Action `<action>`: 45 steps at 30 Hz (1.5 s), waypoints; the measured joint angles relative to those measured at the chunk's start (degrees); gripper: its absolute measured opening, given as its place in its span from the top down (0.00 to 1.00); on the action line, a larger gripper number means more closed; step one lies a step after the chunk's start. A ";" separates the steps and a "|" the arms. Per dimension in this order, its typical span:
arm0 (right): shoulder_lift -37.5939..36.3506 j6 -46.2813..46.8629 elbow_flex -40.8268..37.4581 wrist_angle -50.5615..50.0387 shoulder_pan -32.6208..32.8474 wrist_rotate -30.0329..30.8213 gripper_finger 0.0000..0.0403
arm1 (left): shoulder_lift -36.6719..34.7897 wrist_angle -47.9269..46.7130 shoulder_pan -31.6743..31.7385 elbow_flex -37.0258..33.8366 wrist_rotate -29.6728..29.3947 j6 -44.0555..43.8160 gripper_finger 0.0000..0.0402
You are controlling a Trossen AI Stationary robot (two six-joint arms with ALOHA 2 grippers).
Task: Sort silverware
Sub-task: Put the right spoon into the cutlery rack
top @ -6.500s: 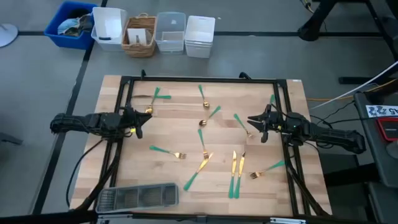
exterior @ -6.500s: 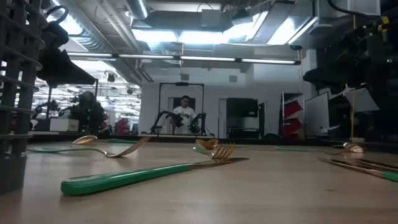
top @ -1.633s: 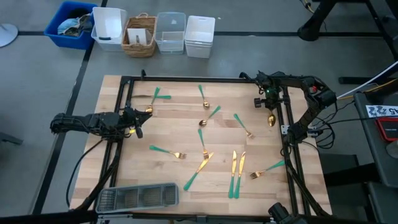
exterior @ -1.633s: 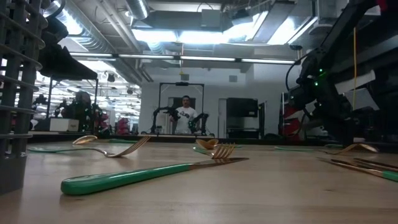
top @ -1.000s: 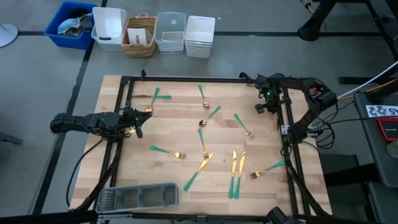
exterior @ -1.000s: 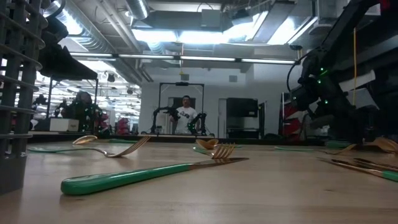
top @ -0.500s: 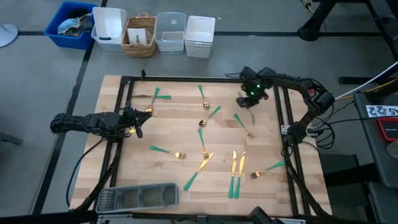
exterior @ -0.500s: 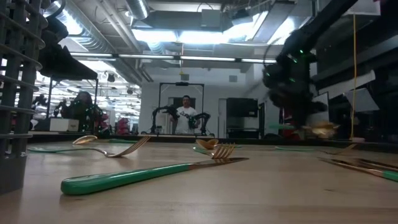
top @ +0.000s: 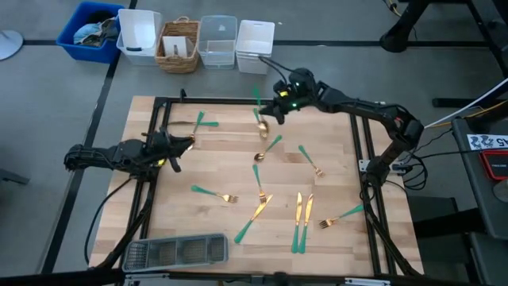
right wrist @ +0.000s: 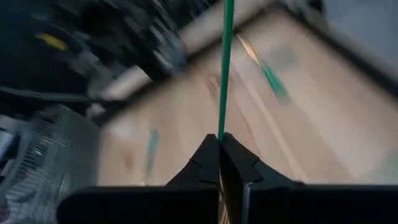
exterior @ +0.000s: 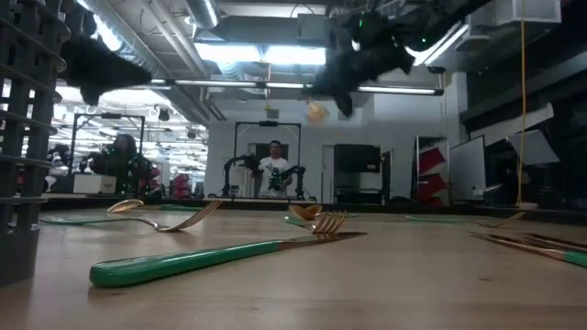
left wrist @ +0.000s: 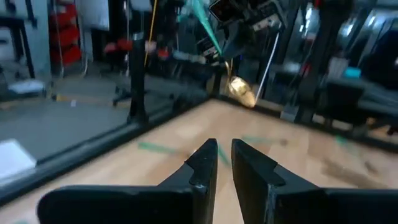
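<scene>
The silverware, gold heads on slim teal handles, lies scattered flat on the wooden table [top: 222,159]: four knives [top: 299,218], forks [top: 214,195] and spoons [top: 267,149]. One spoon [left wrist: 239,90] hangs in the air over the table's far middle, its bowl also showing in the low view [exterior: 316,112]. My right gripper [top: 279,102] is shut on it. My left gripper [top: 186,143] is raised over the table's left side, fingers a narrow gap apart around nothing [left wrist: 224,155]. My right gripper pinches the spoon between its two fingertips on the teal handle [right wrist: 222,127], toward the end near the gold neck. The arm reaches in from the table's right side. The spoon is lifted clear and tilted, teal handle [top: 255,94] upward and gold bowl hanging lowest.
A grey mesh tray [top: 175,250] lies at the near left corner, close in the low view [exterior: 18,137]. Bins and a wicker basket [top: 178,44] stand beyond the far edge. A black frame rail [top: 254,102] rings the table. A person [exterior: 272,165] stands far behind.
My right gripper, shut on the spoon, has swung from the table's far right toward its far middle and risen, rolling its wrist. The spoon has gone from just above the wood to hanging well clear. My left gripper has tipped upward a little.
</scene>
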 joint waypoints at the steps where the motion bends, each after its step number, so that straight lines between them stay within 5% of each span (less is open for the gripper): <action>1: 0.00 -0.06 0.01 4.57 0.97 -0.15 1.00 | 0.00 1.56 0.02 0.00 0.88 1.17 0.90; 7: 0.00 -6.21 0.02 22.33 6.65 -0.16 0.99 | 0.52 8.05 0.00 0.00 11.85 5.53 0.87; 12: 0.00 -12.08 0.02 25.89 10.98 0.16 1.00 | 5.13 13.90 -0.01 0.00 12.92 5.76 0.75; 20: 0.00 -25.94 0.02 26.51 17.80 11.42 0.99 | 22.27 36.47 -0.01 0.00 13.03 11.29 0.62; 30: 0.00 -29.92 0.04 31.55 21.78 11.79 0.99 | 44.59 60.45 0.17 0.07 12.56 18.62 0.61; 45: -0.04 -30.64 0.07 33.93 22.85 10.85 0.99 | 63.53 63.84 3.14 11.76 12.78 19.35 0.61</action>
